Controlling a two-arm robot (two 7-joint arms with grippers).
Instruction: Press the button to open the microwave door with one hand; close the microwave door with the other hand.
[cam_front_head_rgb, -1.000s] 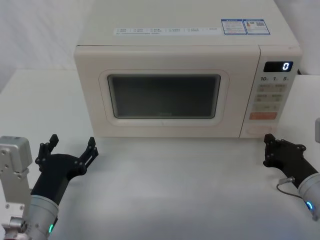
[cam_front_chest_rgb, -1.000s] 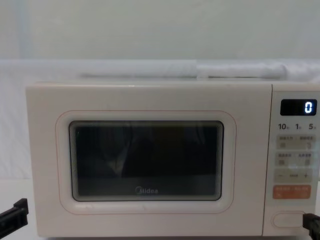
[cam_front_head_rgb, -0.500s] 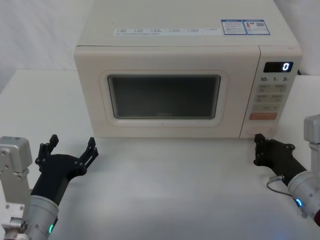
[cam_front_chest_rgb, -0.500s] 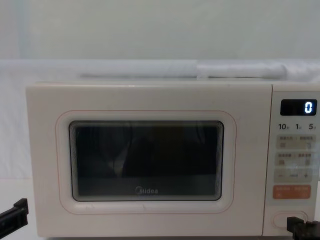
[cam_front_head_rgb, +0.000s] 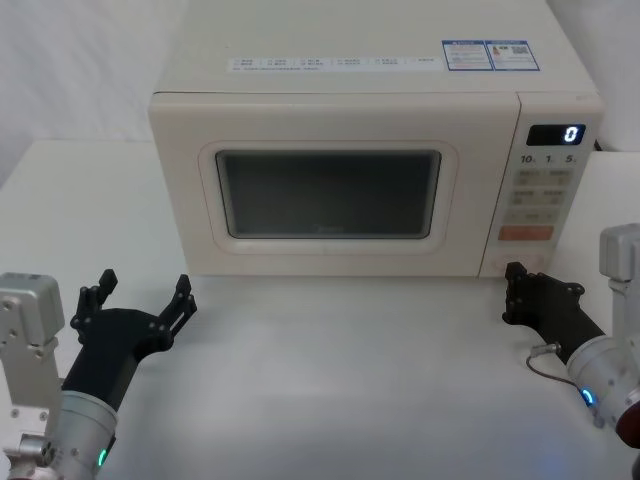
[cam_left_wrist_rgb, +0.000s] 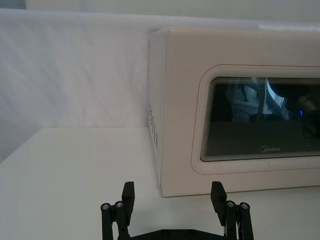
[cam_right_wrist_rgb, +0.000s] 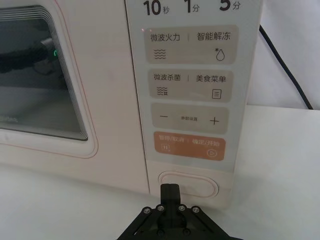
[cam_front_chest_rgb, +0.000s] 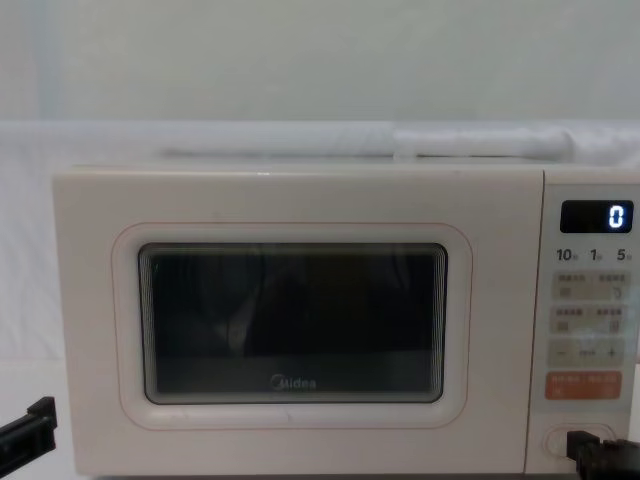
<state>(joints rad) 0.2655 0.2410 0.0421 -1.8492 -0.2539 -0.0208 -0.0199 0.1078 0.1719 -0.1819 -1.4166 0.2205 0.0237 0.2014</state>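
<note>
Right gripper (cam_right_wrist_rgb: 170, 192), jaws pressed together, has advanced to the button (cam_right_wrist_rgb: 189, 185); door (cam_front_head_rgb: 330, 190) still shut. Left gripper (cam_front_head_rgb: 140, 300) idle, jaws spread.

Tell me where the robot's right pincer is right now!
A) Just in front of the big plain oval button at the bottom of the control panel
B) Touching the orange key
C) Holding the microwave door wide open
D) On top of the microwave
A: the right pincer, its fingers together, points at the button below the orange key, and the microwave door sits flush, closed.
</note>
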